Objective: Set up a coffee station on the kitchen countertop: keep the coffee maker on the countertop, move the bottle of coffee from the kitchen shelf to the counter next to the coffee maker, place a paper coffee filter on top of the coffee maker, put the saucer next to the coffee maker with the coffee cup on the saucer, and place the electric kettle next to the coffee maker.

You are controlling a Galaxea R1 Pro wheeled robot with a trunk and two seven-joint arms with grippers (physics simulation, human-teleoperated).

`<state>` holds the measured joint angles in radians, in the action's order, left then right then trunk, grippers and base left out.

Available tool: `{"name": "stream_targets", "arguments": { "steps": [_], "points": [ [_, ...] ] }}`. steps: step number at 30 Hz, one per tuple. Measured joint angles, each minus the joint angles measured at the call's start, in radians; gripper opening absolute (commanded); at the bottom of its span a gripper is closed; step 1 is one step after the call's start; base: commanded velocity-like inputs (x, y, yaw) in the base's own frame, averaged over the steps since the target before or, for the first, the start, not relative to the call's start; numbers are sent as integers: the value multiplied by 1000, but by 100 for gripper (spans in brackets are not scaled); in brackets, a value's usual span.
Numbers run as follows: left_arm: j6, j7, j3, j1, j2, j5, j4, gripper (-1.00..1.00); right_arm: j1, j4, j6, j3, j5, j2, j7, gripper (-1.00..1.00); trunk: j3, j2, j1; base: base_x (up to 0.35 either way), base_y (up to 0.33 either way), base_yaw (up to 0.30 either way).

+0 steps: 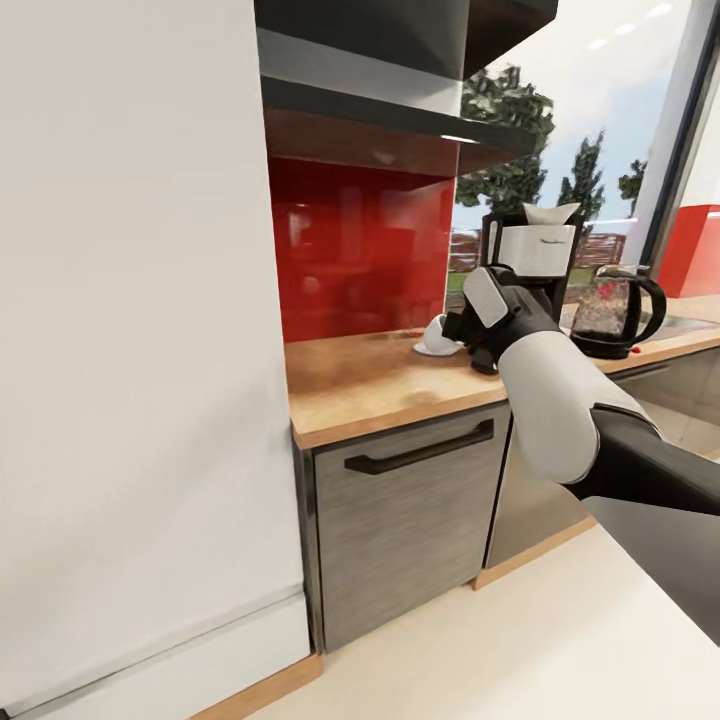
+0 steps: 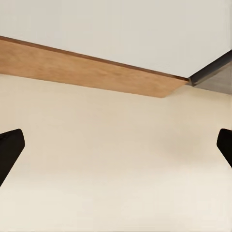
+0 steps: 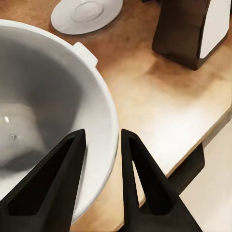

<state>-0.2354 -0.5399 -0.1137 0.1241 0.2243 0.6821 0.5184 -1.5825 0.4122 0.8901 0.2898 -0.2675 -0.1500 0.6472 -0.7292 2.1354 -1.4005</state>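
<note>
A: Entry. Right gripper (image 3: 101, 159) has its fingers (image 3: 58, 183) clamped across the rim of the coffee cup (image 3: 43, 101), one finger inside the bowl and one outside. Cup is off the bench (image 1: 370, 385), carried above it.

B: Location of the saucer (image 3: 86, 13)?

A: On the bench, bare, at about 1 o'clock from the cup's rim in the right wrist view, a short way off. In the head view the cup (image 1: 437, 331) sits just over the saucer (image 1: 437, 349), at 9 o'clock of the coffee maker (image 1: 530, 262).

B: Other items?

A: Paper coffee filter (image 1: 551, 213) already on top of the coffee maker. Electric kettle (image 1: 615, 312) beside it at 3 o'clock. Bottle of coffee not identified; the arm covers the bench in front of the machine.

B: Left gripper (image 2: 116, 150)?

A: Fingers spread wide, nothing between them, over pale floor.

B: Step in hand?

A: Judged: cup onto saucer. Next move calls for centring the cup over the saucer, lowering until its base seats flat, then parting the fingers. Risk: the inner finger dragging the cup on withdrawal.
</note>
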Motion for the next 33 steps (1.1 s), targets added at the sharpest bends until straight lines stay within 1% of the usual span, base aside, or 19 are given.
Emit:
{"name": "stream_targets", "arguments": {
  "steps": [6, 12, 18, 23, 33],
  "points": [
    [0, -1, 0, 0, 0, 0, -11, 100, 0, -2, -1, 1, -1, -3, 0, -100, 0, 0, 0, 180, -5, 0],
    [0, 0, 0, 0, 0, 0, -13, 100, 0, -3, -1, 1, -2, -3, -1, -100, 0, 0, 0, 26, 0, 13],
    [0, -1, 0, 0, -1, 0, -15, 100, 0, -3, -1, 1, -2, -3, -1, -100, 0, 0, 0, 3, 0, 127],
    [0, -1, -1, 0, -8, 0, -15, 100, 1, -3, -1, 1, -2, -3, -1, -100, 0, 0, 0, 13, -5, 42],
    [1, 0, -1, 0, -14, 0, -16, 100, 2, -1, -3, 4, -3, -3, -2, -100, 0, 0, 0, 122, -83, 5]
  ]
}}
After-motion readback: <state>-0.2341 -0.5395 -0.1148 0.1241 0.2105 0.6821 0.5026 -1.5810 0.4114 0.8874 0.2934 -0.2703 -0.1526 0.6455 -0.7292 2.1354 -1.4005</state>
